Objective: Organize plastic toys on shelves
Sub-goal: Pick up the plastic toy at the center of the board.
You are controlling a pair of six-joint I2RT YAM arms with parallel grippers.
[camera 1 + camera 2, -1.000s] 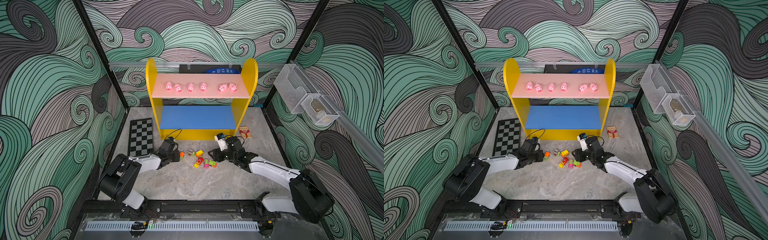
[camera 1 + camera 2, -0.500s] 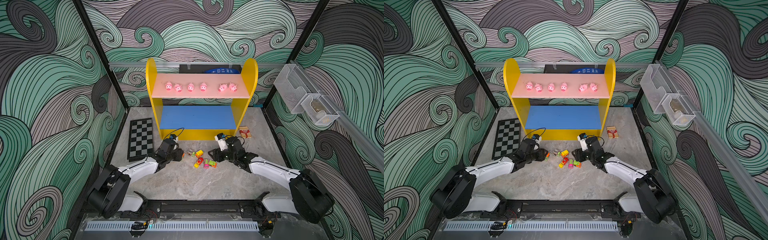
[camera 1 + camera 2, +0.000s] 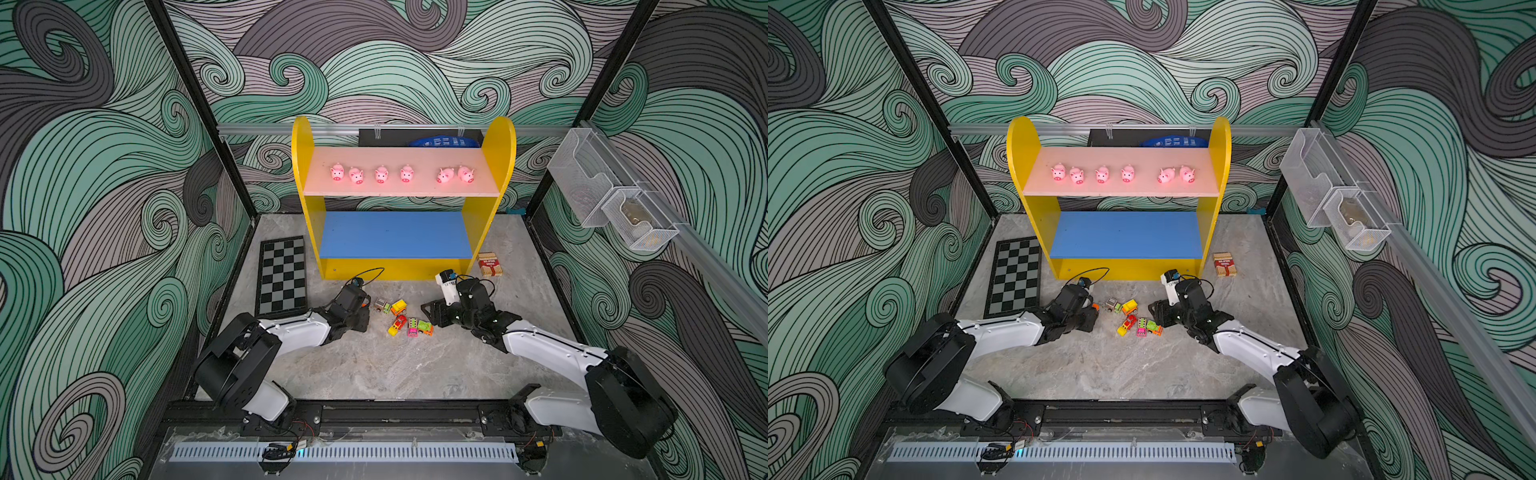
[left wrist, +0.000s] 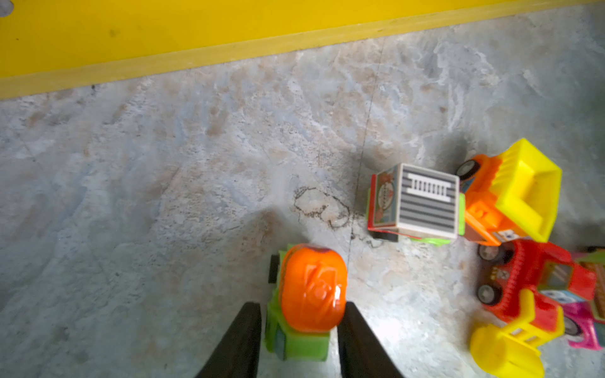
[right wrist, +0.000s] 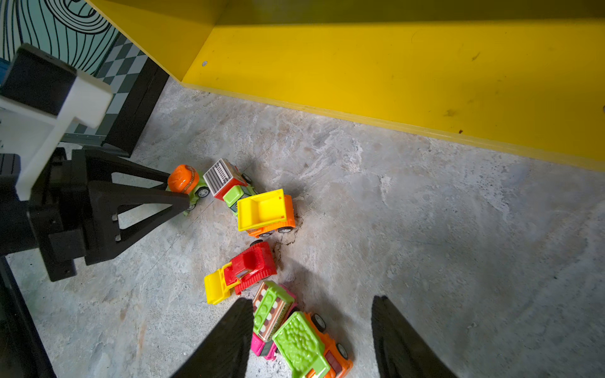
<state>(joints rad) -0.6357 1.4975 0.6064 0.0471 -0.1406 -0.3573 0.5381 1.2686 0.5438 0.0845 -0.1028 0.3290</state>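
Straddling one orange-drum mixer truck (image 4: pixel 311 288), the left gripper (image 4: pixel 301 307) shows no clear hold; the right gripper (image 5: pixel 310 299), jaws apart, nears five other vehicles (image 5: pixel 265 209); six pigs (image 3: pixel 381 174) line the shelves (image 3: pixel 494 166).

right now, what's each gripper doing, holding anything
left gripper: jaws either side of the orange mixer truck, cannot tell if it is gripped
right gripper: open, holding nothing

Six pigs (image 3: pixel 381 174) line the shelves' (image 3: pixel 493 166) upper board (image 3: pixel 419 157); toy vehicles (image 3: pixel 399 307) cluster on the floor (image 3: pixel 374 365).
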